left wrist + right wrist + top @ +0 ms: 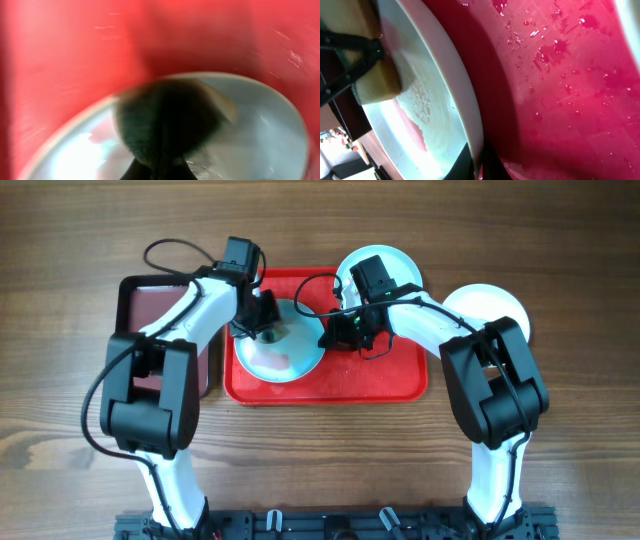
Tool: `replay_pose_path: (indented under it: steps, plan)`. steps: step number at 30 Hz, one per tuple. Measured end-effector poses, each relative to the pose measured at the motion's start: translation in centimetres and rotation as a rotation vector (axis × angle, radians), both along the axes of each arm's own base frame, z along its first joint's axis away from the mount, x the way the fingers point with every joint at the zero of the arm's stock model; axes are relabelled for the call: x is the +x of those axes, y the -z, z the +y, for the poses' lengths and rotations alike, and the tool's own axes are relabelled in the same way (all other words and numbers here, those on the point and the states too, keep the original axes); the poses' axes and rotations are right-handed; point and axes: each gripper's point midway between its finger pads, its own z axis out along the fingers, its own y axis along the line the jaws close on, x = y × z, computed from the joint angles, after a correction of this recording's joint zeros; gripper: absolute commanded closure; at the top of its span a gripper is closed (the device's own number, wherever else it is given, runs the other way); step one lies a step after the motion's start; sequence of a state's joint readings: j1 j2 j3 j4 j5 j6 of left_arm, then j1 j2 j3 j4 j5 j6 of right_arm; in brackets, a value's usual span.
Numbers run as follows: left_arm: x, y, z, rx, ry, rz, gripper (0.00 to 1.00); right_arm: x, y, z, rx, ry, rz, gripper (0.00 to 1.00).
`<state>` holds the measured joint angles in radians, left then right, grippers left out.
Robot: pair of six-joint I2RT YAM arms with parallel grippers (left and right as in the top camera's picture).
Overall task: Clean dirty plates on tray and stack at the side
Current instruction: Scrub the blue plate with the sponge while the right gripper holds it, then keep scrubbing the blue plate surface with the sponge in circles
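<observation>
A pale aqua plate (283, 350) sits on the left part of the red tray (380, 380), its right rim raised. My right gripper (327, 337) is shut on that rim, and the right wrist view shows the fingers (479, 167) pinching the plate (455, 75) above the wet tray (560, 100). A red sauce smear (412, 132) shows on the plate. My left gripper (262, 320) is shut on a sponge (165, 120) with a dark green face, pressed on the plate (260, 130). A second aqua plate (390, 262) lies at the tray's back edge. A white plate (500, 305) lies on the table to the right.
A smaller dark maroon tray (150, 310) with a black rim lies left of the red tray, under my left arm. Water drops and red smears cover the red tray's floor (545, 45). The wooden table (60, 380) surrounds both trays.
</observation>
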<state>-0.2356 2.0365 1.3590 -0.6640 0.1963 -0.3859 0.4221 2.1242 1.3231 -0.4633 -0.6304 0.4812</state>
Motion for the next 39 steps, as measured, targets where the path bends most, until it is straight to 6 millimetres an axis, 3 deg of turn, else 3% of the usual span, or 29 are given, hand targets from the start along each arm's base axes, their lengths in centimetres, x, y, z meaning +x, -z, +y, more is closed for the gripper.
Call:
replay_pose_path:
  steps: [5,9,13,18,20,25,29,33,39]
  plan:
    - [-2.0,-0.1,-5.7,-0.060,0.335,-0.045,0.96,0.0,0.0,0.0,0.000,-0.001,0.000,0.96]
    - [-2.6,-0.1,-7.2,-0.060,0.403,-0.056,0.96,0.0,0.0,0.0,-0.002,-0.003,-0.003,0.96]
    - [-1.7,0.1,-5.8,-0.009,0.290,-0.054,0.96,0.0,0.0,0.0,-0.002,-0.003,-0.003,0.96]
    - [0.0,0.2,-1.0,0.063,0.019,-0.022,0.96,0.0,0.0,0.0,-0.001,-0.003,-0.003,0.96]
    - [-0.3,0.2,0.6,0.088,-0.065,0.019,0.96,0.0,0.0,0.0,-0.001,-0.003,-0.004,0.96]
    - [-2.7,0.0,2.2,0.163,-0.119,0.143,0.96,-0.3,0.0,0.3,0.002,-0.021,-0.009,0.95]
    - [-3.9,-0.8,2.0,0.166,-0.091,0.232,0.96,-0.3,0.0,0.4,0.002,-0.022,-0.009,0.96]
    - [-2.7,-1.9,0.7,0.110,-0.041,0.194,0.96,-0.3,0.0,0.3,0.001,-0.021,-0.008,0.96]
    - [-1.9,0.1,0.0,0.097,-0.009,0.186,0.96,-0.3,0.0,0.3,0.002,-0.021,-0.009,0.96]
